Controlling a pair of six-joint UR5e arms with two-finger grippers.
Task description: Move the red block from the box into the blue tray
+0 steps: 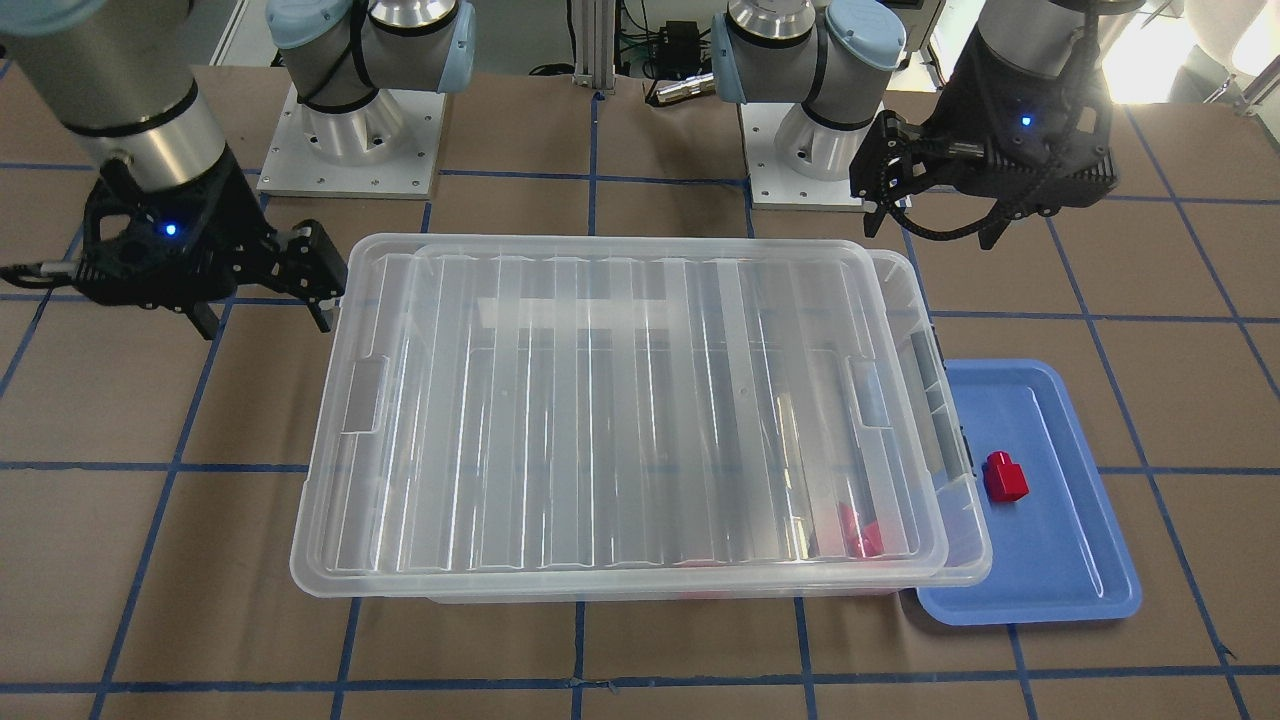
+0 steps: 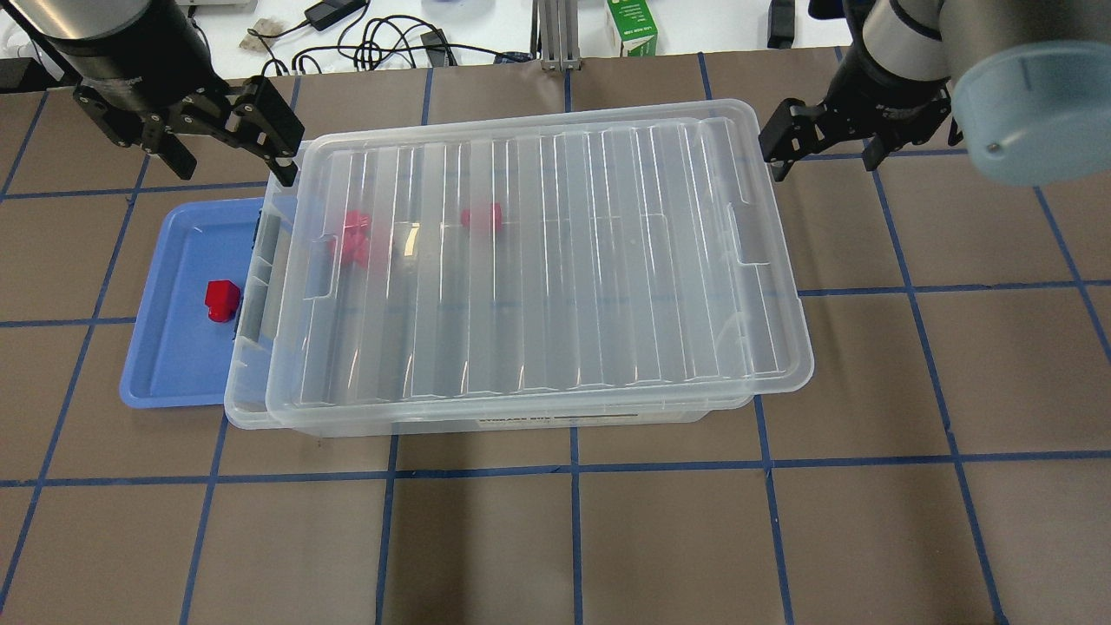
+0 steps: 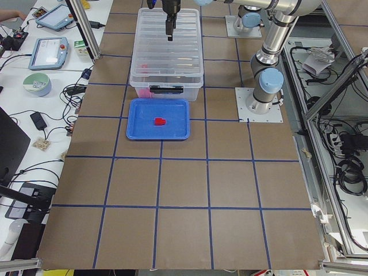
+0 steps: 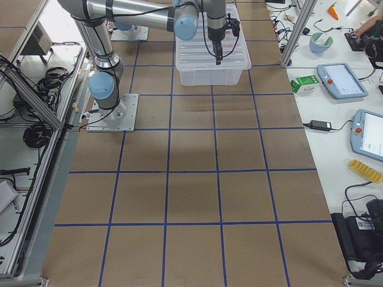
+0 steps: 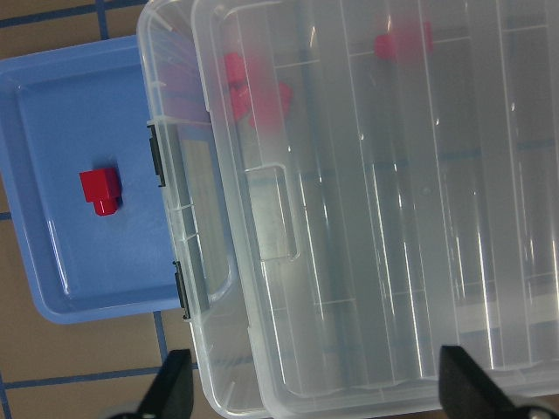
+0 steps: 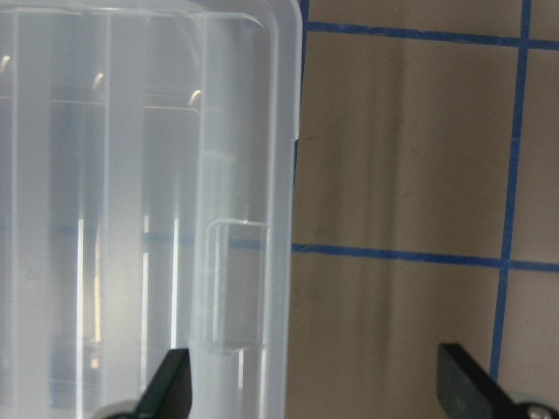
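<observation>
Front-facing view: a glossy red block (image 1: 1005, 476), squarish with a narrow stub, is lying in the blue tray (image 1: 1060, 560), just beside the lidded clear box (image 1: 620, 400). Overhead view: the left claw (image 2: 227, 143) and right claw (image 2: 823, 148) are hovering near the box's far corners over the tabletop (image 2: 608, 538), both spread open, gripping nothing. Left wrist view: other red pieces (image 5: 258, 96) are showing blurred inside the box.

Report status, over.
Left gripper, right gripper open, empty. Red block lying in blue tray. Lid on box, offset; more red pieces inside.
</observation>
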